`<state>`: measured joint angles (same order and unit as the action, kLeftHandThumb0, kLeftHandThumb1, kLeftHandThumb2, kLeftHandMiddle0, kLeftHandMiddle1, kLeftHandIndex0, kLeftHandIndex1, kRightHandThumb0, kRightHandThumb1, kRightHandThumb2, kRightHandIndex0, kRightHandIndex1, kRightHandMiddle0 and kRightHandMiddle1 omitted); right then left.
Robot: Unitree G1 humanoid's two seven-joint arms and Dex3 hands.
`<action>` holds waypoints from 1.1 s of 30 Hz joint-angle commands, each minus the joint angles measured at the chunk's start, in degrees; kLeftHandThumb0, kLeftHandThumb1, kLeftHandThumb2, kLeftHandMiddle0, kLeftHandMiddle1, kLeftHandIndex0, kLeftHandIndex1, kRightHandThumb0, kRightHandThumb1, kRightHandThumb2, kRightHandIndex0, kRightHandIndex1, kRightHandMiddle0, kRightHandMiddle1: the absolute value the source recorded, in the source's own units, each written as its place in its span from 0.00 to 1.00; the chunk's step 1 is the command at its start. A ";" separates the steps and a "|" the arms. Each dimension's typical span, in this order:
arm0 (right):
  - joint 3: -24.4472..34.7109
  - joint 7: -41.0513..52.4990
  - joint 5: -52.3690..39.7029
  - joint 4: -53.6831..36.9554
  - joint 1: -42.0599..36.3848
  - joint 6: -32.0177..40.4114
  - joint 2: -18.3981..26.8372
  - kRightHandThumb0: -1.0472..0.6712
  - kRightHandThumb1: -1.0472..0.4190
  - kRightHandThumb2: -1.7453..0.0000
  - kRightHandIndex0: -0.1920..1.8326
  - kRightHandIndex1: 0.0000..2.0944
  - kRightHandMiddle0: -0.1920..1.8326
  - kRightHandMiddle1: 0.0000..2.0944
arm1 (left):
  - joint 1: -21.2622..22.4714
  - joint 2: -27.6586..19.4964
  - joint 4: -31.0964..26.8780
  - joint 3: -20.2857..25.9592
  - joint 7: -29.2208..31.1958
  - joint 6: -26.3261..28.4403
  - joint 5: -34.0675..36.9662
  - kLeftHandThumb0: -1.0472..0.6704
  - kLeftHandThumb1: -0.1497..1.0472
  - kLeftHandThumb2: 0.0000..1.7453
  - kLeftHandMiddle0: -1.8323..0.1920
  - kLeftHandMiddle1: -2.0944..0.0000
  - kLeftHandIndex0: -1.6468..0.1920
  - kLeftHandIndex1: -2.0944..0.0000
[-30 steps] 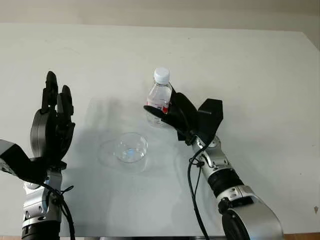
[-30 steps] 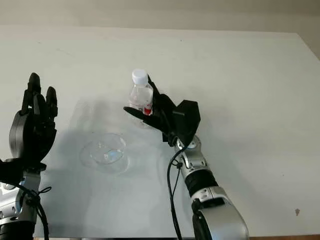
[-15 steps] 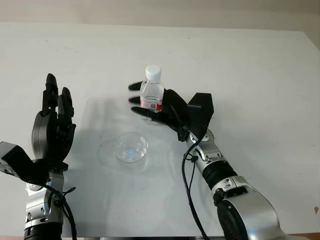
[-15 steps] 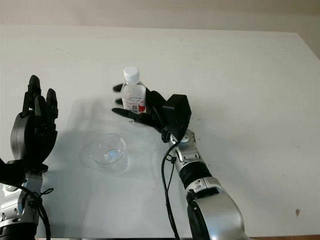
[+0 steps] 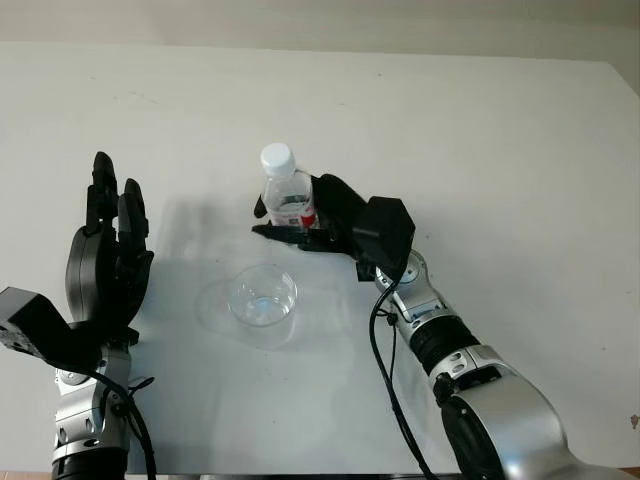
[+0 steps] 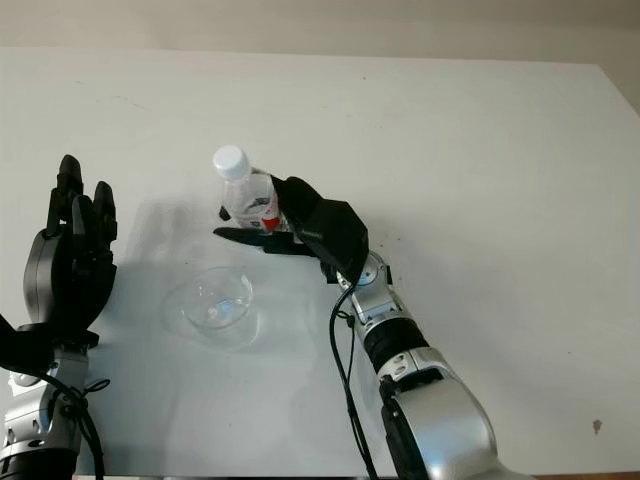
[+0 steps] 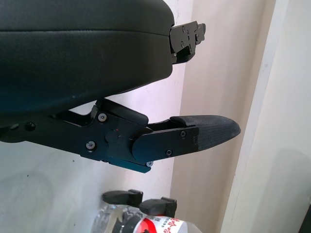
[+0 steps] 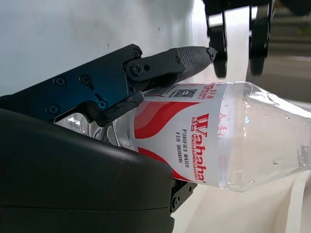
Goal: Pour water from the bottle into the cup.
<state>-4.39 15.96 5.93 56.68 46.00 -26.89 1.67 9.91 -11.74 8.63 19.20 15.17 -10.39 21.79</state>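
A clear plastic water bottle [image 5: 285,195] with a white cap and a red label is tilted to the left above the table, its cap still on. My right hand [image 5: 320,222] is shut on the bottle, fingers wrapped round its label [image 8: 189,131]. A clear, wide cup [image 5: 262,297] stands on the white table just below and to the left of the bottle. My left hand [image 5: 105,260] is open and held upright at the left, well apart from the cup.
The white table [image 5: 500,150] stretches wide to the right and back. A pale wall edge runs along the far side.
The right hand has closed on the bottle, carried it leftward and tipped it toward the cup. The left hand has stayed in place.
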 commanded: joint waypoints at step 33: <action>-19.04 -50.57 49.30 -13.09 6.96 -18.18 22.16 0.34 0.00 0.87 0.68 1.00 0.55 1.00 | 0.97 0.09 0.27 -0.52 -0.80 -0.48 -0.94 0.16 1.00 0.30 0.98 0.97 0.99 0.98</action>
<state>-22.74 -32.95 54.36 43.75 51.36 -45.33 23.05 10.95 -11.74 9.78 18.88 14.57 -10.86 21.48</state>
